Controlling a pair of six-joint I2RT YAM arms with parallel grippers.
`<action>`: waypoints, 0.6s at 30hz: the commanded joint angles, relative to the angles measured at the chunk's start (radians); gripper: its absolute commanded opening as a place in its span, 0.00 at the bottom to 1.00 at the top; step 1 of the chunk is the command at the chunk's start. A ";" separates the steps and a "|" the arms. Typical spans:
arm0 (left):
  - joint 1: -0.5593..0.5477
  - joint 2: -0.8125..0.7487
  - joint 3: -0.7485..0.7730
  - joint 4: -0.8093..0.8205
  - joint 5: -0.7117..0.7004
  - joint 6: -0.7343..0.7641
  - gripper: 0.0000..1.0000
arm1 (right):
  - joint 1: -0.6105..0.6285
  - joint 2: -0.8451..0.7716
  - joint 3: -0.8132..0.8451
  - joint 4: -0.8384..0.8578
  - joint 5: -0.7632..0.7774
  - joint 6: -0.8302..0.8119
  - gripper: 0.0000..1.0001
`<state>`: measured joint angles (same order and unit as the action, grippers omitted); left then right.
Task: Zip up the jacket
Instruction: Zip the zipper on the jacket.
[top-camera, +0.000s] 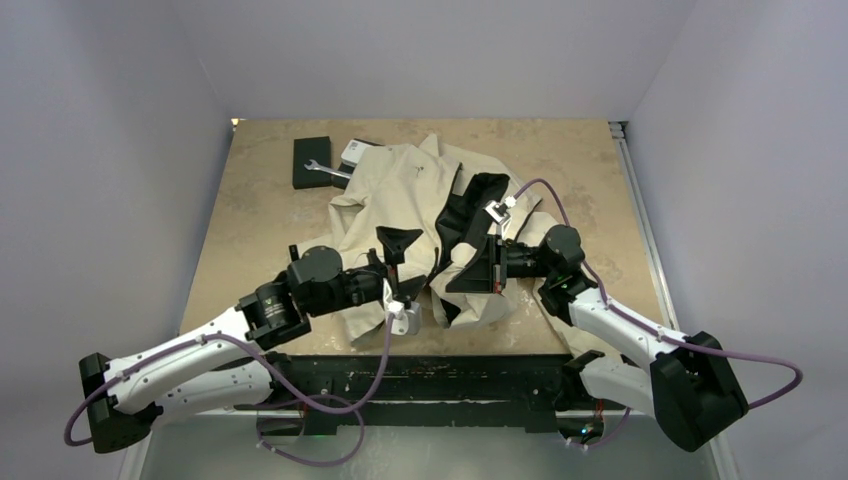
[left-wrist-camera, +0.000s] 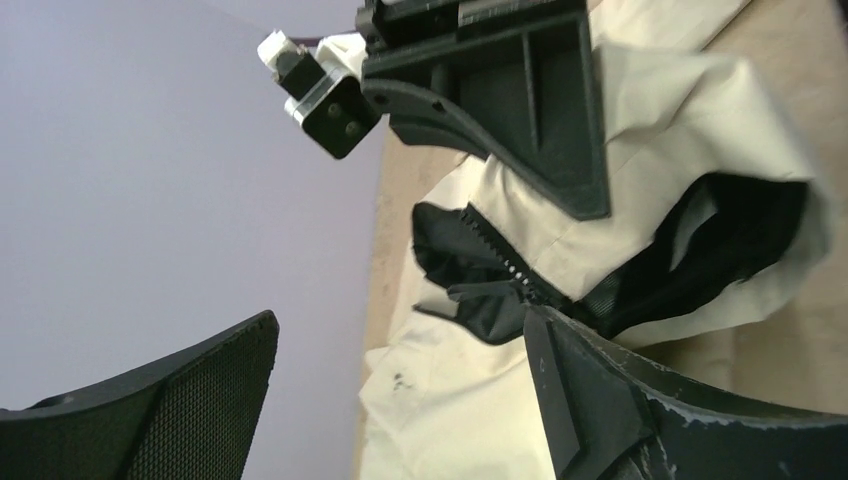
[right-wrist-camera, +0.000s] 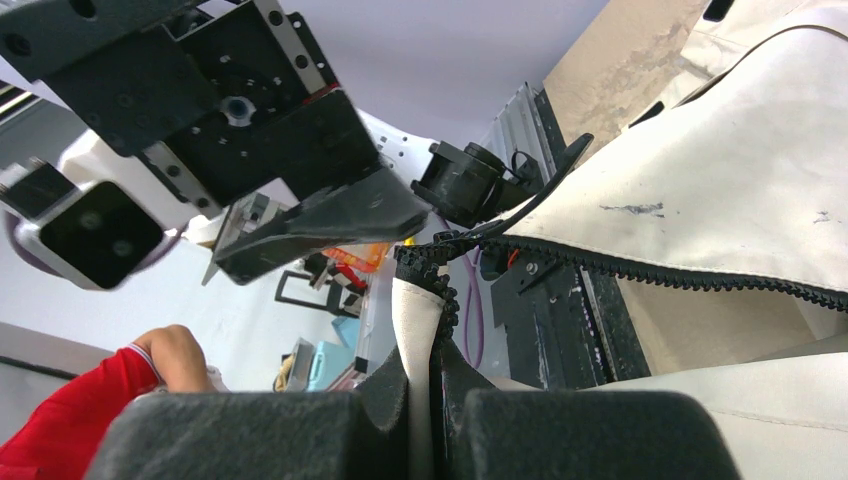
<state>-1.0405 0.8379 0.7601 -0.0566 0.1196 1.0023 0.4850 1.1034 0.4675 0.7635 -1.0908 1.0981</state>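
Note:
The cream jacket (top-camera: 400, 185) lies crumpled in the middle of the table, its black lining (top-camera: 470, 205) turned out on the right side. My right gripper (top-camera: 482, 268) is shut on the jacket's front edge. In the right wrist view the fingers (right-wrist-camera: 330, 430) pinch the cream hem and black zipper tape (right-wrist-camera: 425, 310), and the toothed zipper (right-wrist-camera: 660, 276) runs off to the right. My left gripper (top-camera: 399, 279) stands open just left of it, one finger (left-wrist-camera: 590, 390) near the dark fabric by the zipper teeth (left-wrist-camera: 505, 262), with nothing between the pads.
A black box (top-camera: 310, 160) with a silver wrench (top-camera: 327, 170) and a small white object (top-camera: 355, 151) sit at the back left of the tan table (top-camera: 260, 220). A metal rail (top-camera: 640, 230) lines the right edge. A red-sleeved hand (right-wrist-camera: 160, 365) shows beyond the table.

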 joint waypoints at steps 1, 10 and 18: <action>0.006 -0.031 0.108 -0.194 0.147 -0.255 0.93 | 0.002 -0.014 0.041 0.038 -0.016 -0.009 0.00; 0.005 0.007 0.040 -0.201 0.171 -0.303 0.92 | 0.003 -0.026 0.043 0.025 -0.017 -0.010 0.00; 0.002 0.062 0.015 -0.178 0.058 -0.255 0.79 | 0.003 -0.024 0.039 0.027 -0.018 -0.012 0.00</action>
<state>-1.0401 0.8875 0.7849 -0.2710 0.2424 0.7395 0.4850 1.1034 0.4675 0.7628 -1.0916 1.0981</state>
